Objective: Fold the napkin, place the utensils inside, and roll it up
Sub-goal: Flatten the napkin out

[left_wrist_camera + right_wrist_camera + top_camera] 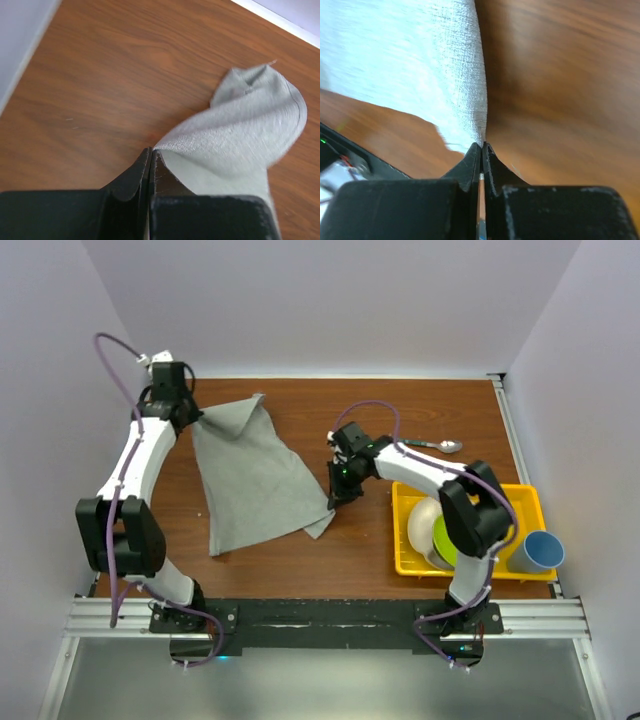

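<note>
We see the light grey napkin (255, 480) rumpled across the worktop (300, 570), the spoon (446, 446) well apart at its 2 o'clock. The left claw (192, 420) pinches its 11 o'clock corner tight; the right claw (333, 498) clamps its 4 o'clock corner.

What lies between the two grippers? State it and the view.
The napkin, pinched by the left gripper and right gripper, spans that stretch; the top external view shows it.
</note>
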Tool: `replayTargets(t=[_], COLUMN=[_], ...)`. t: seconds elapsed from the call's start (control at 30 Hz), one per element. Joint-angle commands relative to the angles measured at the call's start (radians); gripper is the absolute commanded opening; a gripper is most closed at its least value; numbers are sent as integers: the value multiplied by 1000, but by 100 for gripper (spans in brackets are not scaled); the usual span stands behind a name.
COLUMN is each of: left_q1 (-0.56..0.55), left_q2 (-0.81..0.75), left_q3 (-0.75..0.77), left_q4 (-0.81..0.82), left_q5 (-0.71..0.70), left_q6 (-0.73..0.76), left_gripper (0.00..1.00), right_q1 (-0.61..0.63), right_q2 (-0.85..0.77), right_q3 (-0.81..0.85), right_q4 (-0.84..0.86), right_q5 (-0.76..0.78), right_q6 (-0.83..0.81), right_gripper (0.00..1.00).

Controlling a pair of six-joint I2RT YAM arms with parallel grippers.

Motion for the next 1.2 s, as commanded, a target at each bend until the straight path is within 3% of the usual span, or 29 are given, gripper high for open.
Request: replayTargets(t=[0.0, 0.1, 0.17, 0.2, 0.23, 0.3, 0.33, 0.37, 0.47, 0.53, 0.67, 0.77, 0.87, 0.93, 0.97, 1.17], left_q1=[99, 134, 134, 133, 130, 119, 102, 90, 32, -29, -108, -123, -125, -125, -123, -123], left_q2=[-46, -26, -32, -40, -46, -63, -67, -86, -147, -176, -274, -352, -370, -347, -330, -108], left_q3=[-93, -114, -119, -119, -111, -90, -68, -67, -115, -187, -352, -484, -511, -481, -463, -236], left_q4=[-74, -143, -172, -177, -185, -253, -278, -303, -289, -268, -139, -29, -31, -34, -31, -82], left_q5=[-96, -144, -156, -164, -181, -275, -305, -322, -252, -122, 131, 279, 272, 264, 261, 150], left_q6=[17, 30, 24, 20, 18, -11, -22, -26, -34, -48, -109, -176, -181, -122, -96, 17], left_gripper=[0, 0, 13, 21, 37, 45, 56, 57, 56, 49, 40, 41, 51, 69, 88, 91], right_q1=[1, 125, 248, 267, 271, 251, 242, 224, 180, 153, 83, 29, 17, 15, 15, 17], right_q2=[-141, -149, -90, -77, -70, -119, -148, -191, -214, -207, -210, -199, -172, -159, -155, -101], right_q3=[4, 75, 196, 230, 245, 204, 143, 117, 46, 18, -58, -123, -173, -192, -196, -206], right_q4=[-109, -142, -211, -237, -262, -250, -232, -222, -215, -222, -147, -38, 77, 126, 137, 164], right_q5=[91, 44, 18, -8, -30, -23, -3, 10, 45, 45, 59, -41, -149, -171, -180, -184], right_q6=[-165, -227, -268, -278, -282, -268, -276, -278, -250, -230, -137, -59, 10, 44, 48, 51], right_gripper=[0, 0, 11, 27, 38, 57, 68, 72, 76, 76, 70, 67, 71, 74, 75, 76])
